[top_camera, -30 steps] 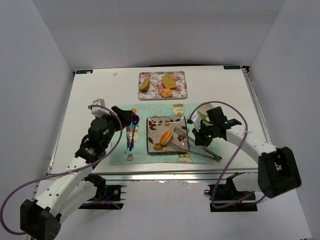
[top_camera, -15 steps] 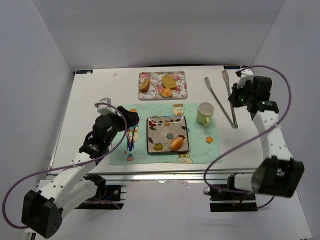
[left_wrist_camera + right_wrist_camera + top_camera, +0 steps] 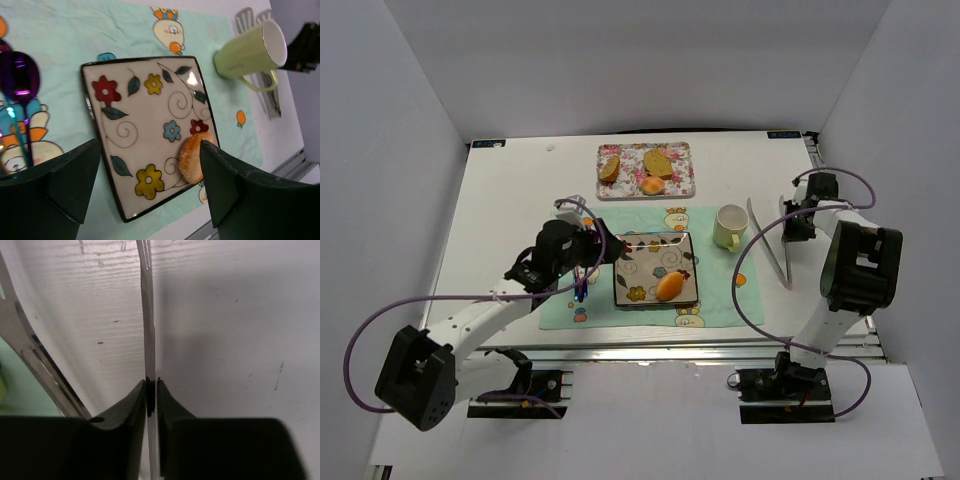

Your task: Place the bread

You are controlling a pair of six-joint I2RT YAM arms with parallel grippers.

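Note:
The bread [image 3: 670, 287] [image 3: 194, 157] is a small orange-golden oval lying at the near right corner of the flowered square plate [image 3: 640, 262] [image 3: 145, 107]. My left gripper [image 3: 605, 250] [image 3: 148, 150] hovers over the plate's left side, open and empty, with the bread just inside its right finger [image 3: 225, 185]. My right gripper [image 3: 798, 218] [image 3: 152, 382] is low over the table to the right of the cup. Its fingers are shut on one thin arm of the metal tongs [image 3: 767, 240] [image 3: 146, 315], which rest on the table.
A pale green cup [image 3: 728, 226] [image 3: 250, 52] stands on the mint placemat [image 3: 720, 300] right of the plate. A purple spoon [image 3: 20, 75] and cutlery lie left of the plate. A floral tray [image 3: 685, 187] with bread slices sits at the back.
The right arm carried the tongs from the plate to the table right of the cup, leaving the bread on the plate. The left gripper moved right, over the plate.

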